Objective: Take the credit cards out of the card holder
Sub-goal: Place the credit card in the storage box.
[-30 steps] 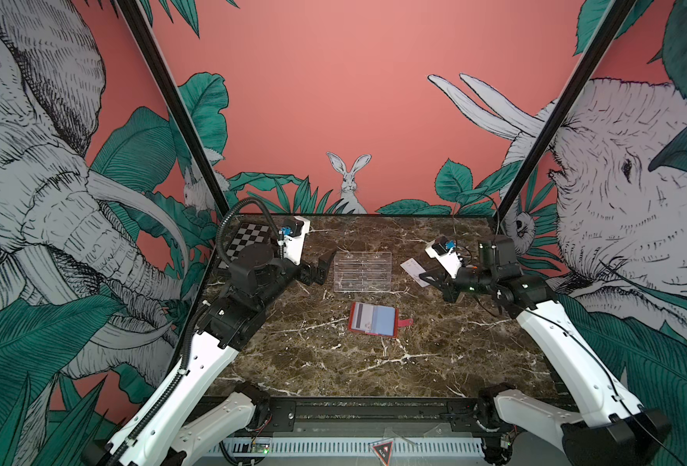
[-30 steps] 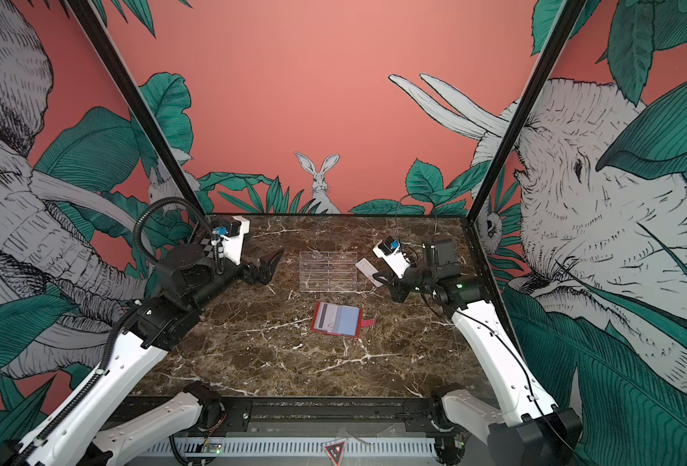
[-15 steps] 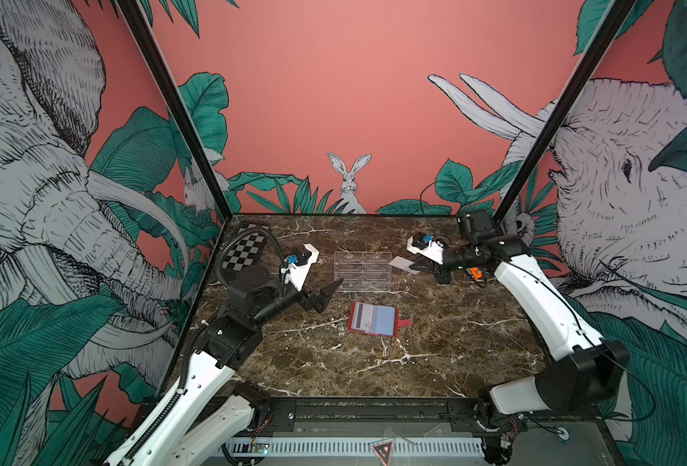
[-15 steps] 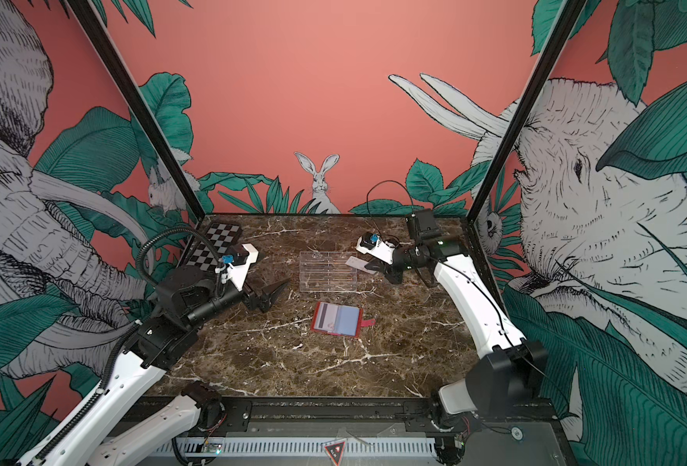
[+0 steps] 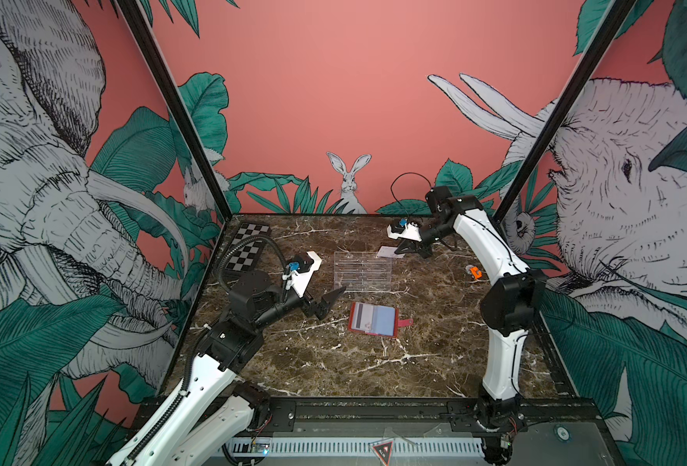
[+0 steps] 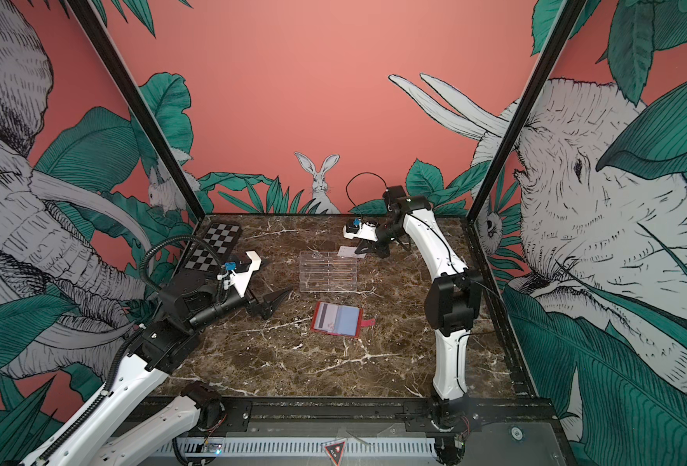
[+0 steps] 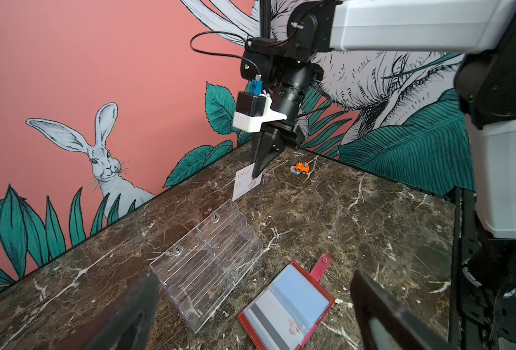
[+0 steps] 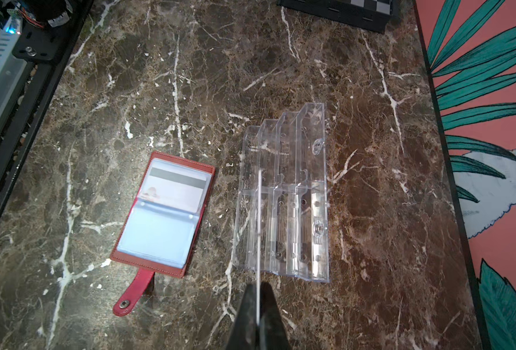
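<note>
Credit cards are in two places just now. One card is pinched by its upper edge in my right claw, which is clenched flat on it. The card hangs down from the tips with its printed face showing. From my right wrist it shows only as a thin pale line. Its lower edge is well clear of the marble table.

A second card lies stripe side up inside a plastic sleeve of the card holder. The other sleeve showing looks plain pale blue. The holder lies spread open and flat on the table, well below the tips of my left claw and well in front of my right one. Its snap tab is undone and sticks out on the side away from my left claw.

My left claw is released, its jaws spread wide with nothing between them, pointing toward the holder.

A clear plastic rack lies on the table between the holder and my right claw, which holds its card just past the rack's far corner. A small orange toy car sits on the table to the right of my right claw. A checkered board lies behind my left claw at the table's far corner.
</note>
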